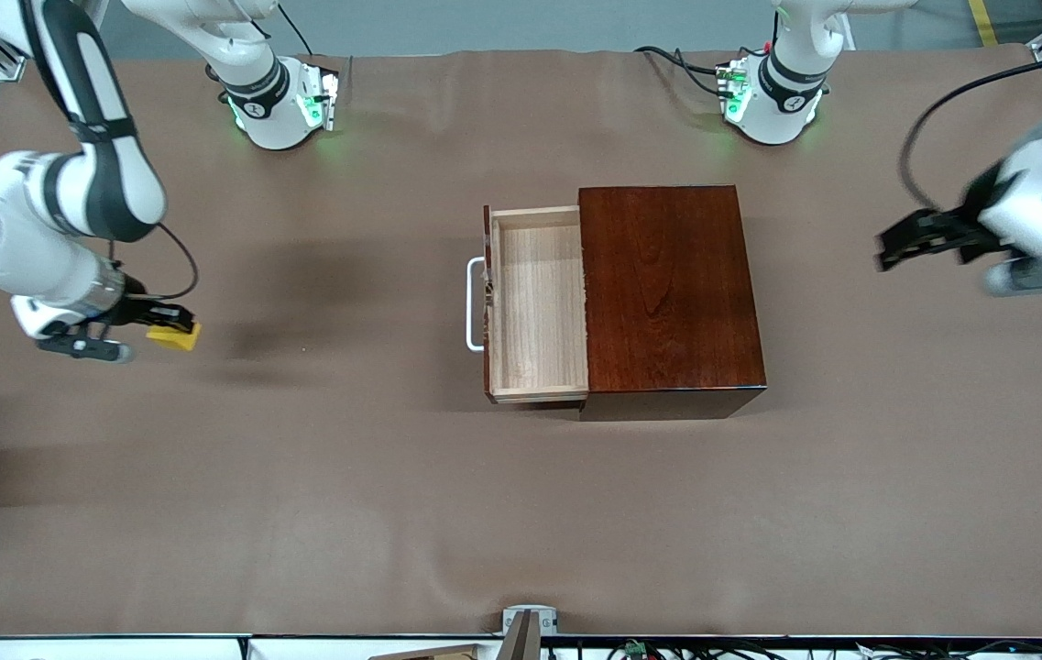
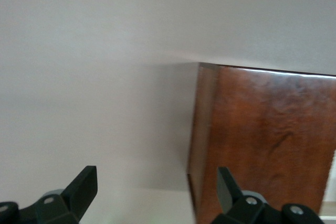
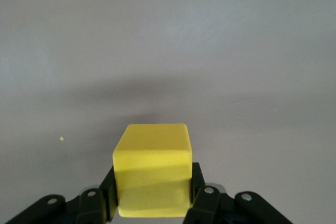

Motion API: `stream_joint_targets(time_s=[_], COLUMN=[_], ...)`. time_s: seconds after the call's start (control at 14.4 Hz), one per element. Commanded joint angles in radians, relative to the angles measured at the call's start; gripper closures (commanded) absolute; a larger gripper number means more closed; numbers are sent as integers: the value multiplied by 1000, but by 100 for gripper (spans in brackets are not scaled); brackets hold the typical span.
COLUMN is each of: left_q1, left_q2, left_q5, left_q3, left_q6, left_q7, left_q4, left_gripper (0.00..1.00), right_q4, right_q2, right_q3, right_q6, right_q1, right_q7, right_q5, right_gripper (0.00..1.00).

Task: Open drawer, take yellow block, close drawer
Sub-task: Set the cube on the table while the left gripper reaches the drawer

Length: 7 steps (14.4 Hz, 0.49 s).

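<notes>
The drawer (image 1: 537, 302) of the dark reddish-brown wooden box (image 1: 667, 289) stands pulled out toward the right arm's end, its pale inside bare, its white handle (image 1: 475, 304) at its front. My right gripper (image 1: 174, 328) is shut on the yellow block (image 1: 174, 336) over the table at the right arm's end; in the right wrist view the block (image 3: 152, 174) sits between the black fingers (image 3: 197, 182). My left gripper (image 1: 896, 240) is open and empty, up over the table at the left arm's end. The box also shows in the left wrist view (image 2: 268, 140), past the open fingers (image 2: 84, 184).
The brown table cloth (image 1: 392, 495) runs around the box. Both arm bases (image 1: 282, 101) stand along the table's edge farthest from the front camera. A small mount (image 1: 528, 623) sits at the nearest table edge.
</notes>
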State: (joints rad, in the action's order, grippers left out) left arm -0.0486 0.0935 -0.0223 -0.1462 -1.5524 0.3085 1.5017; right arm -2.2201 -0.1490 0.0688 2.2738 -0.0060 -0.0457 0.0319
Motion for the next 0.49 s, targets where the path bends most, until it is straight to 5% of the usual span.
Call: stream_joint_targets(time_s=[0.0, 0.42], left_q1=[-72, -345], left_q2=[67, 247], left_q5=[-7, -1], left_q3=[-35, -35], left_q6=[-4, -57], left_q7=[179, 689], left_q4=[-64, -127], left_gripper=[0, 0], right_q4=[-9, -9], right_q2=[-49, -216], right_q3=[-4, -7], right_q6=[32, 182], right_q1=[76, 153], right_q7=[-16, -40], right_q5=[-6, 77], right_gripper=[86, 86])
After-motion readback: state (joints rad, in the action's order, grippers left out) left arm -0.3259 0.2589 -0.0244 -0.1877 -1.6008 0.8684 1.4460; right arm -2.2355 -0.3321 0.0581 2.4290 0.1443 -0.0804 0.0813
